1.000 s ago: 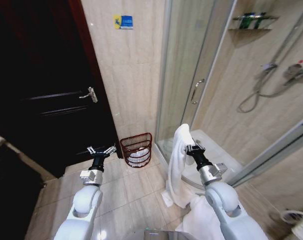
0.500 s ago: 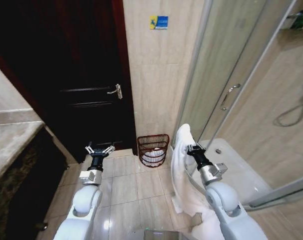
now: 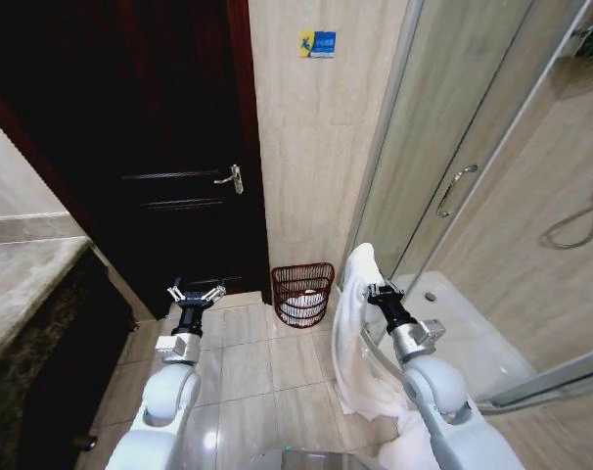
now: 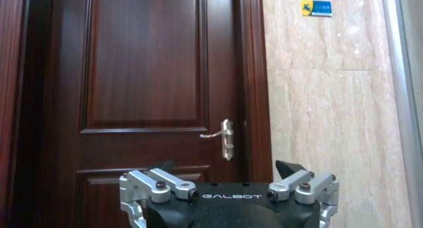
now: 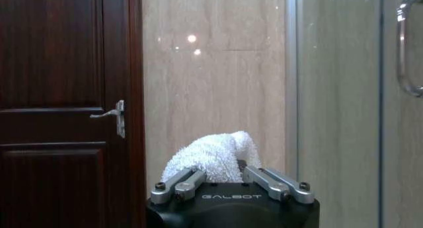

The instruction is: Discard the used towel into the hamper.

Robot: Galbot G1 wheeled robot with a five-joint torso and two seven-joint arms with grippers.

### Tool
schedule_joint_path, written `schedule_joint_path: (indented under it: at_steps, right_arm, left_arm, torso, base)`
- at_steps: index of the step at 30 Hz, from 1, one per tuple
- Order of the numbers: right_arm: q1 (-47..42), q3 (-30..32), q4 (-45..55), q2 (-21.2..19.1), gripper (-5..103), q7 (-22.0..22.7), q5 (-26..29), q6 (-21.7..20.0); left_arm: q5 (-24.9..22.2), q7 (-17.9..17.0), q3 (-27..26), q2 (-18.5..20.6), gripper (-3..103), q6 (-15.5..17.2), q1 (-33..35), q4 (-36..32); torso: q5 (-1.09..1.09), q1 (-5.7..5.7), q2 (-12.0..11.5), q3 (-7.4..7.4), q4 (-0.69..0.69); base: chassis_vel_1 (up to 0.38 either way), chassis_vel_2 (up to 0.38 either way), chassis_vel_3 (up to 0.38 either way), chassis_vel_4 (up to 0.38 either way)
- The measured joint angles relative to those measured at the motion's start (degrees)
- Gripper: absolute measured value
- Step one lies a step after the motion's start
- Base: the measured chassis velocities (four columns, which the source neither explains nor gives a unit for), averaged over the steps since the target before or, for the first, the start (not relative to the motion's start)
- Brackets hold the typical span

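Hamper (image 3: pixel 302 292): had shifted nearer view centre as camera turned. Right gripper (image 3: pixel 373 290), beside it, clenched white towel (image 3: pixel 351 343); left gripper (image 3: pixel 197 294) released, idle. Drop pending.

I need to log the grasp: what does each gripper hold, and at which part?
The right gripper is shut on the white towel near its upper end; the rest hangs down. The left gripper is open and holds nothing.

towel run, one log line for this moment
right gripper: shut on towel, held up | left gripper: open, idle | hamper: on floor by wall, ahead | towel not yet in hamper
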Motion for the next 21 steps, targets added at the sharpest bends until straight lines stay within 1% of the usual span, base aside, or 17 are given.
schedule_joint_path:
  at_steps: [21]
  right_arm:
    - [0.7,-1.0,-0.6,0.5,10,-0.1,-1.0,-0.2]
  left_arm:
    - [0.1,0.2,0.1,-0.2,100,0.0,0.0,0.0]
  torso:
    - [0.0,0.0,0.0,0.0,0.0]
  base:
    - [0.059,0.059,-0.058,-0.058]
